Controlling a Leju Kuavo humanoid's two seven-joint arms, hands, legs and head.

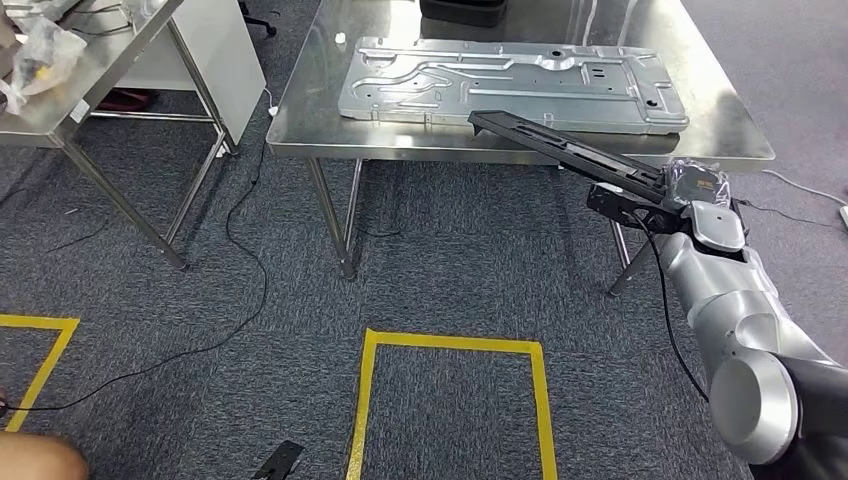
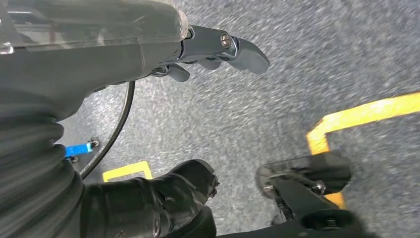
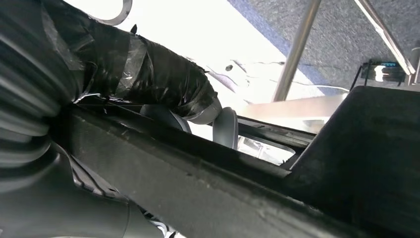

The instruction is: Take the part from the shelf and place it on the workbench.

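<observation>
Head view: the right robot hand (image 1: pixel 690 195) grips one end of the long black part (image 1: pixel 565 147), whose far end reaches over the table's (image 1: pixel 520 145) front edge, beside a silver panel (image 1: pixel 510 85). Left wrist view: the left robot hand (image 2: pixel 213 49) hangs above grey carpet (image 2: pixel 277 99) and yellow tape (image 2: pixel 366 111), fingers apart, holding nothing.
</observation>
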